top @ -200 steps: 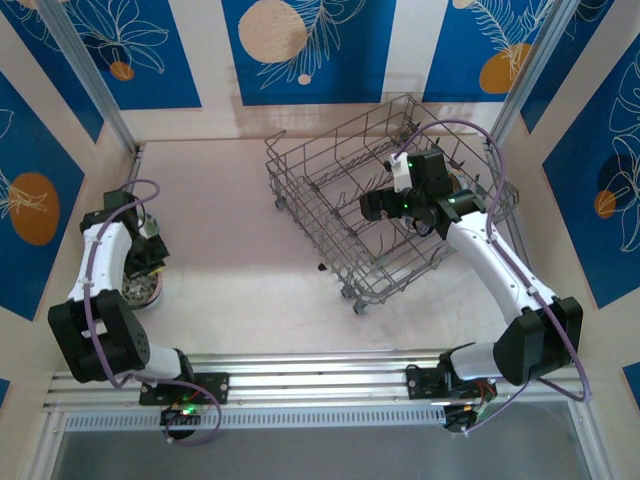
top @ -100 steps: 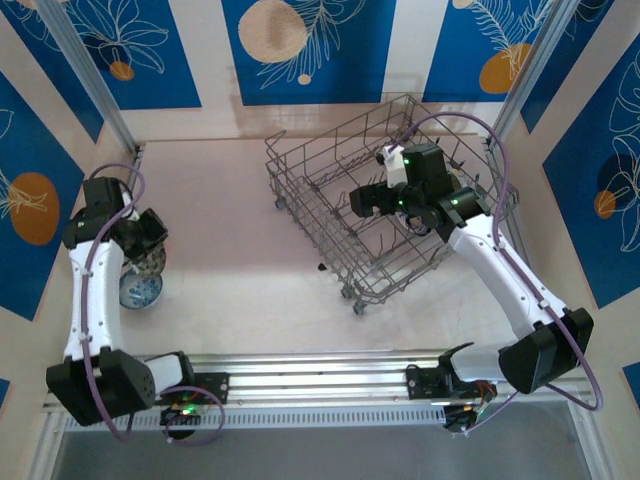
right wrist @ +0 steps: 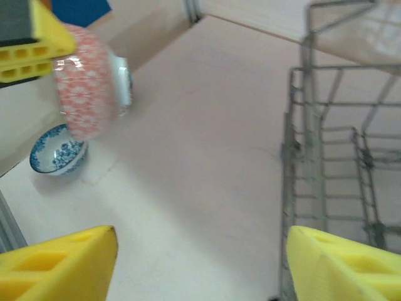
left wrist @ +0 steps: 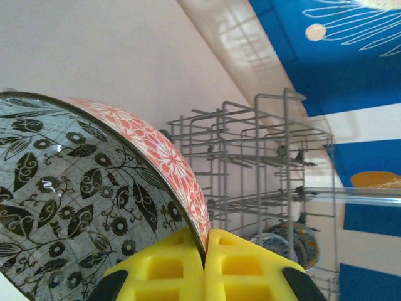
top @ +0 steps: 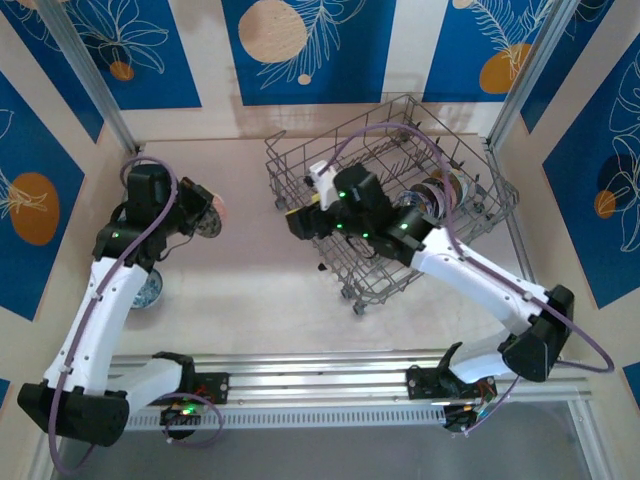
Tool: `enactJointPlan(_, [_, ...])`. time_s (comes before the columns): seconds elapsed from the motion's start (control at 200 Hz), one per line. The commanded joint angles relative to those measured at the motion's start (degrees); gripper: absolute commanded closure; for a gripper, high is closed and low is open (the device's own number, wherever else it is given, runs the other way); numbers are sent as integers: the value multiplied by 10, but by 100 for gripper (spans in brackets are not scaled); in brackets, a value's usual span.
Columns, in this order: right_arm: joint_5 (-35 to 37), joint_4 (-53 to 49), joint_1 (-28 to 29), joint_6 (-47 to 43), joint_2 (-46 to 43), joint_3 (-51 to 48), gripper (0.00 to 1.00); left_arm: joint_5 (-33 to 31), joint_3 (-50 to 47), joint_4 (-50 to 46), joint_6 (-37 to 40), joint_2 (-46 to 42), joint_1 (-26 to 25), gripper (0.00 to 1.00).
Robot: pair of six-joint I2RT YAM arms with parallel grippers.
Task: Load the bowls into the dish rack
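My left gripper (left wrist: pixel 205 254) is shut on the rim of a bowl (left wrist: pixel 75 182) with a red floral outside and a grey, black-leafed inside. It holds that bowl (top: pixel 208 214) tilted above the table, left of the dish rack (top: pixel 385 170). A blue-and-white bowl (top: pixel 148 291) sits on the table below it, also seen as the blue bowl (right wrist: pixel 57 157). Two or more painted bowls (top: pixel 441 189) stand in the rack's far right end. My right gripper (top: pixel 297 222) hovers at the rack's left edge, open, with bare table between its fingers (right wrist: pixel 62 266).
The rack (right wrist: pixel 326 163) sits at an angle at the back right of the table (top: pixel 250 270). Blue patterned walls and metal posts (top: pixel 95 75) enclose the table. An aluminium rail (top: pixel 320 375) with both arm bases runs along the near edge.
My left arm has lifted the red-patterned bowl off the table and carried it up and to the right. My right arm has swung left from inside the rack to its left edge.
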Motion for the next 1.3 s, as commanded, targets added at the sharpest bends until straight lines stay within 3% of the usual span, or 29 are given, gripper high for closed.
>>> enactJointPlan(0.0, [51, 104, 40, 11, 34, 8, 33, -70, 31, 62, -87, 0, -34, 100])
enactJointPlan(0.22, [95, 210, 94, 0, 89, 5, 33, -100, 44, 64, -121, 8, -75, 100])
enactJointPlan(0.575, [158, 321, 107, 4, 167, 18, 42, -118, 46, 77, -135, 10, -100, 100])
enactJointPlan(0.935, [350, 384, 134, 2, 241, 53, 69, -124, 39, 82, -141, 12, -106, 100])
enactJointPlan(1.296, [358, 451, 137, -9, 271, 63, 81, -128, 31, 79, -149, 9, -106, 100])
